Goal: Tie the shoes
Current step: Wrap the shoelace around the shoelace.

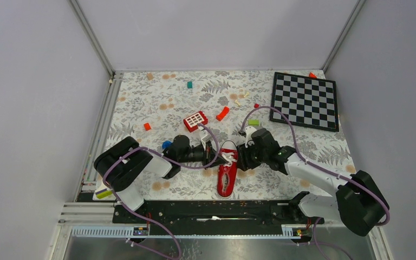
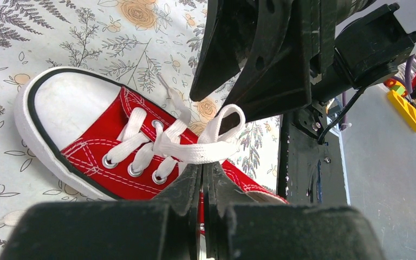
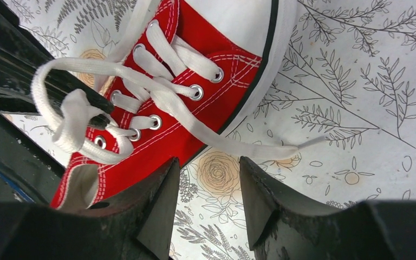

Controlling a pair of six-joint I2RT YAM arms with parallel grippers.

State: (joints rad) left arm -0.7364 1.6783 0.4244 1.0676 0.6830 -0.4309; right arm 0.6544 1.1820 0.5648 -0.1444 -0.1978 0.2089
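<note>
Top external | sneaker (image 1: 227,176) toe points far | left tool (image 2: 202,169) pinches lace (image 2: 216,149) | right tool (image 3: 209,162) open

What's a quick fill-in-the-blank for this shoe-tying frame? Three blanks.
1. The left gripper is shut on the sneaker's white ____.
2. The right gripper stands ____, with only bare table between its jaws.
3. Seen from above, the checkerboard lies at the table's far ____ corner.
Missing: lace; open; right.
</note>
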